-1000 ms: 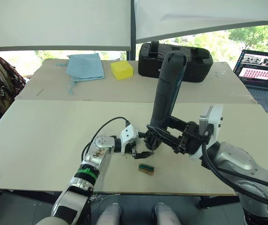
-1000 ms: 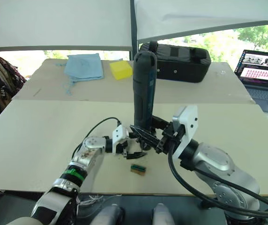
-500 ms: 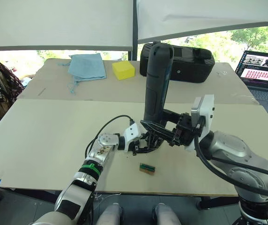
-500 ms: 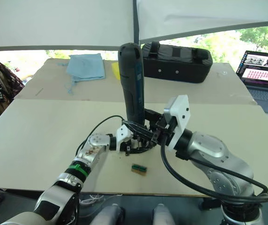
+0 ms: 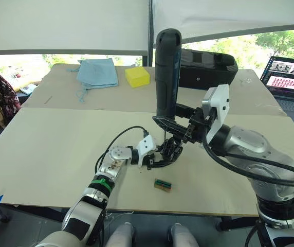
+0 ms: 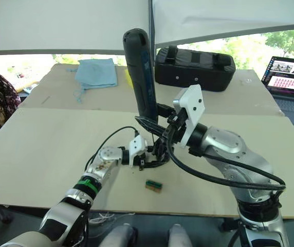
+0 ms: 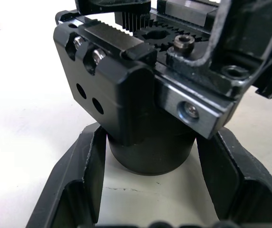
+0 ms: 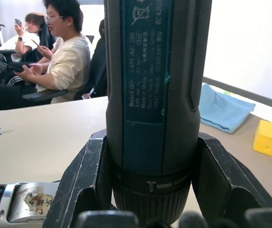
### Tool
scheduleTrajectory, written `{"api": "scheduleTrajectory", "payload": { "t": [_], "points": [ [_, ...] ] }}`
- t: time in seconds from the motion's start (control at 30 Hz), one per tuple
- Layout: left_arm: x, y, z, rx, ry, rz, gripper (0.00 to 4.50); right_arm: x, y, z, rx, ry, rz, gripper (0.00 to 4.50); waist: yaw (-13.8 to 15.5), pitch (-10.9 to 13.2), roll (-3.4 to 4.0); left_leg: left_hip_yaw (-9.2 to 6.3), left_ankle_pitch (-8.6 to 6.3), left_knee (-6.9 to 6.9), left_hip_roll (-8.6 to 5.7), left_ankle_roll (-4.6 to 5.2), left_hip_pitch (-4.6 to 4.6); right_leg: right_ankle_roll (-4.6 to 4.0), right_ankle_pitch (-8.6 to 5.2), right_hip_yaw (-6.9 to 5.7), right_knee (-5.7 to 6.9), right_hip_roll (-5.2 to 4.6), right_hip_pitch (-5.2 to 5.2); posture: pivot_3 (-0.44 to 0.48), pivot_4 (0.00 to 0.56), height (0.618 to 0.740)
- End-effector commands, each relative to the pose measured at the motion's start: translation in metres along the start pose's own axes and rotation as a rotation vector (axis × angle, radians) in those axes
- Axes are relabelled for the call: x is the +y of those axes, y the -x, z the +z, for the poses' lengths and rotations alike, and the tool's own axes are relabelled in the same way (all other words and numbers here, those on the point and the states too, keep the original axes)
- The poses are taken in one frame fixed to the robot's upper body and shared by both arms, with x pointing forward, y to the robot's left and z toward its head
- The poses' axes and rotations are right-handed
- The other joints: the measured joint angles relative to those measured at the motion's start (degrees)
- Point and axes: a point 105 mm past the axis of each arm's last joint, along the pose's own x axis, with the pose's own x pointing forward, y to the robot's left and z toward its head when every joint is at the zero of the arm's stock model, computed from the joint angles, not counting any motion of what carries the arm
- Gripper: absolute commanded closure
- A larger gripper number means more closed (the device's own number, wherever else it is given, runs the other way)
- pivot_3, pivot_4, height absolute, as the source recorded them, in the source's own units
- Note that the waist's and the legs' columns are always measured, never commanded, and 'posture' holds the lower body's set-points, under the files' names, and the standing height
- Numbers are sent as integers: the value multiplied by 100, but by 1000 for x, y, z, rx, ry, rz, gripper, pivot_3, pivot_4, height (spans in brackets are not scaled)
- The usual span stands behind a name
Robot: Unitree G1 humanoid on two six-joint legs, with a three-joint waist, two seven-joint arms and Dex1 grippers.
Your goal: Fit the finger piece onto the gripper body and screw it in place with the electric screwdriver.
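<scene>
Near the middle of the head view, slightly below centre, the gripper body [image 5: 168, 152] sits on the light table [image 5: 44, 149]. The left claw [image 5: 154, 160] reaches in from the lower left and is clenched around it — in the left wrist view both black fingers [image 7: 81, 178] press against the round base of the mechanism, whose gear teeth and screw heads face up.

The right claw [image 5: 171, 122] comes in from the right side of the frame and grips the electric screwdriver [image 5: 167, 72] around its lower end. The tool stands nearly upright, rounded end toward the top of the frame, its tip pointing down right above the gripper body. The right wrist view shows the dark cylinder wedged between the two fingers [image 8: 86, 173].

A small dark block with a green strip [image 5: 162, 184] lies on the table just below the gripper body, apart from it. I cannot make out the finger piece as a separate part.

In the upper part of the frame lie a blue cloth [image 5: 97, 72], a yellow block [image 5: 137, 76] and a large black case [image 5: 208, 68]; a laptop [image 5: 291, 77] is at the right edge — people sit in the background of the right wrist view.
</scene>
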Motion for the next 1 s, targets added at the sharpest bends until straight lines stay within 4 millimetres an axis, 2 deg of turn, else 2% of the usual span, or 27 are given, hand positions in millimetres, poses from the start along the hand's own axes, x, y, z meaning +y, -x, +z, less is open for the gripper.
{"api": "scheduleTrajectory", "payload": {
  "t": [0.03, 1.0],
  "points": [
    [4, -3, 5, -16, -4, 24, 2203, 6, -1, 15, -57, 55, 27, 2585, 0, 0, 0, 0, 0, 0, 0, 0, 0, 0, 0, 0, 0, 0, 0, 0, 150, 740],
    [5, -8, 12, -19, 11, 16, 2203, 4, -7, 11, -60, 64, 25, 2585, 0, 0, 0, 0, 0, 0, 0, 0, 0, 1, 0, 0, 0, 0, -1, 0, 150, 740]
  ]
}}
